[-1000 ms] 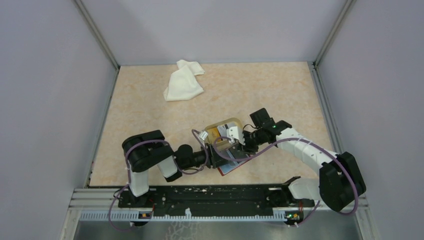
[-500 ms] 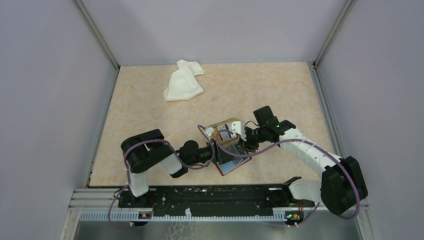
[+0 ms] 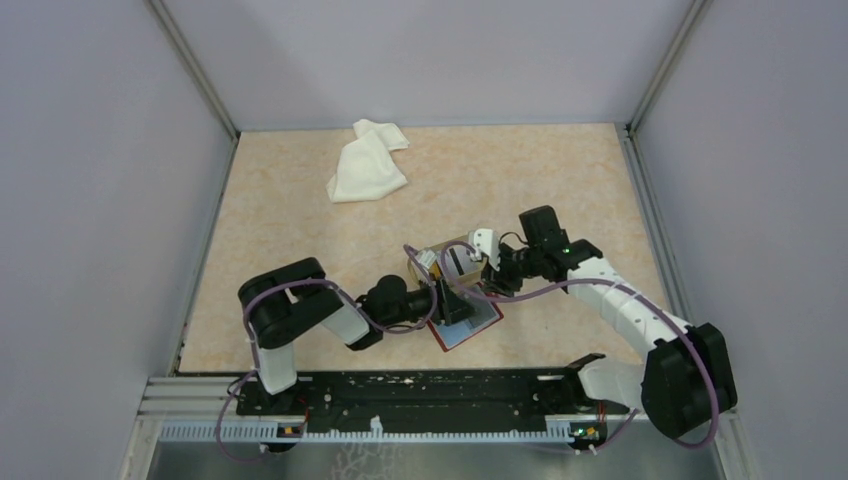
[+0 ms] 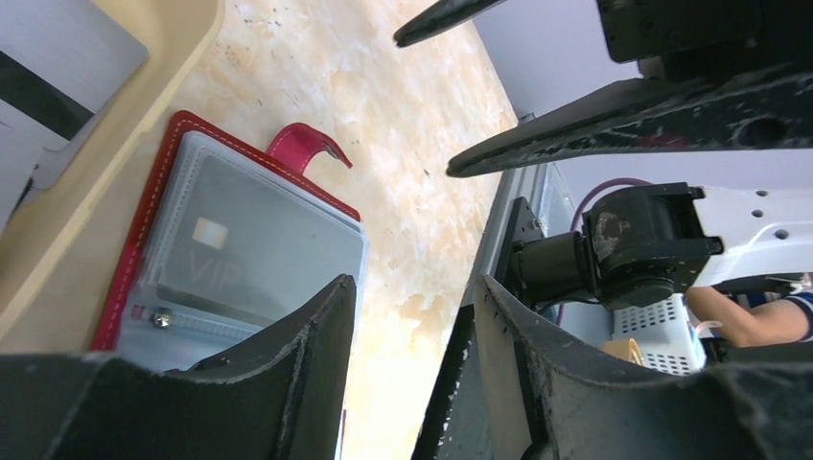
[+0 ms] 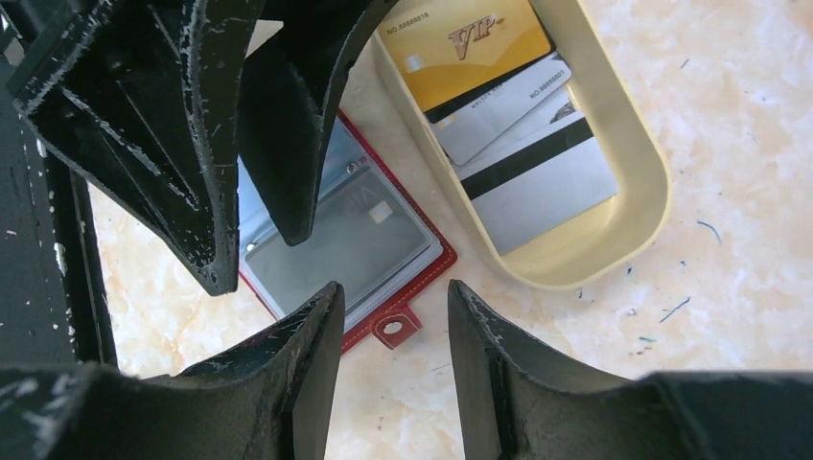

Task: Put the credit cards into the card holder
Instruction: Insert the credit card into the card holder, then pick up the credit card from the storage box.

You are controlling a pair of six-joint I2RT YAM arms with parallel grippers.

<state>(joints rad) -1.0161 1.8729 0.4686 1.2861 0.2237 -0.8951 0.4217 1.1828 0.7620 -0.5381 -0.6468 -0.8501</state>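
The red card holder (image 5: 336, 240) lies open on the table with a grey VIP card (image 4: 240, 259) inside a clear pocket and its snap tab (image 5: 396, 328) sticking out. Beside it, a gold VIP card (image 5: 470, 43), a white card (image 5: 503, 105) and a grey dark-striped card (image 5: 542, 177) lie in the tan dish (image 5: 614, 259). My left gripper (image 4: 414, 283) is open and empty, its fingers (image 5: 288, 144) over the holder's left side. My right gripper (image 5: 393, 287) is open and empty above the snap tab.
A crumpled white cloth (image 3: 365, 160) lies near the back edge of the table, just left of centre. Grey walls close in both sides and the back. The black rail (image 3: 430, 385) with both arm bases runs along the near edge, close to the holder.
My left gripper has slid right over the card holder. My right gripper has risen a little and opened slightly.
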